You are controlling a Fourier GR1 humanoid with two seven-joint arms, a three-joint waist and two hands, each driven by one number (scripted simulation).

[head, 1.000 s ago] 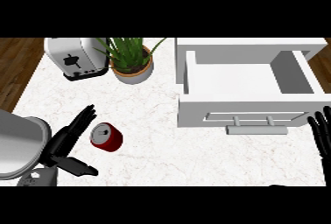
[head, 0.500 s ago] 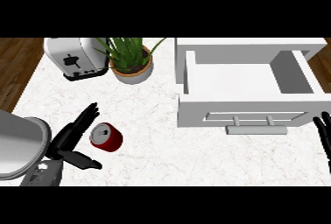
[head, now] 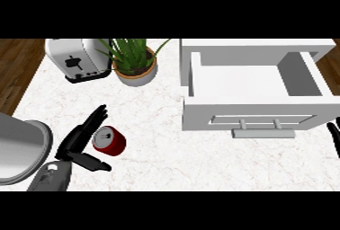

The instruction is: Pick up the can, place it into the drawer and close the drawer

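Looking steeply down at the white marbled counter (head: pixel 166 134), we see the red can (head: pixel 110 140) standing upright near the lower left, its silver lid end facing up. Our left hand (head: pixel 78 143) sits right beside the can on its left. The fingers are straight and stretched up along the can's left edge, while the thumb (head: pixel 93 161) juts out to the right just below the can. The hand brackets the can from two sides, but nothing is curled round it; the can rests on the counter, not lifted. We cannot tell whether fingers or thumb actually touch it.

At the right stands the white drawer (head: pixel 256 85), pulled open, its inner space showing a plain pale floor. The drawer's front panel faces us, with a grey bar handle (head: pixel 263 133) below it. The can stands well apart from the drawer, to the left of its front.

Our right hand (head: pixel 333 137) shows only as dark fingers at the right edge, just right of the drawer handle; they look straight and hold nothing.

Along the far edge of the counter stand a silver toaster (head: pixel 76 59) at the left and a potted plant (head: pixel 135 63) just right of it. A round metal pot (head: pixel 20 148) fills the left edge, near our left forearm.
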